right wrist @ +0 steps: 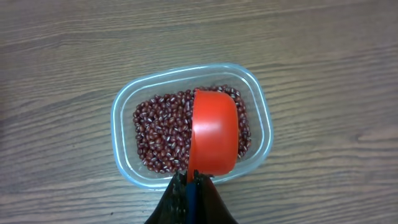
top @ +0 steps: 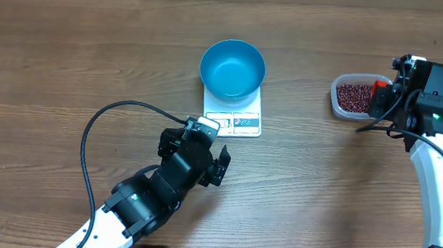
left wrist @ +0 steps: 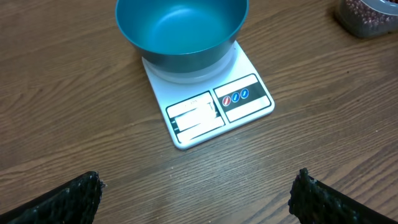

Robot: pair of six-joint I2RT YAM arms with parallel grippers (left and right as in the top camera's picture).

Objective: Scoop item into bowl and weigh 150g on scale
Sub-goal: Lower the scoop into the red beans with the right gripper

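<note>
The scale (left wrist: 208,102) has a pale display window and a dark panel with three small round marks, one red and two blue. Its print is too small to read. The blue bowl (left wrist: 181,28) stands on the scale's far half, with nothing in it.

The left arm reaches in low from the near edge. The left claw (left wrist: 196,202) is spread wide and hovers just short of the scale's display edge, holding nothing.

The right arm bends over the clear tub (right wrist: 124,106), well to the right of the scale. The right claw (right wrist: 189,186) is pinched narrow on the blue handle of the orange-red scoop (right wrist: 214,130), which sits over the red-brown beans (right wrist: 161,134) in the tub. Bare worktop (top: 297,160) lies between the scale and the tub.
</note>
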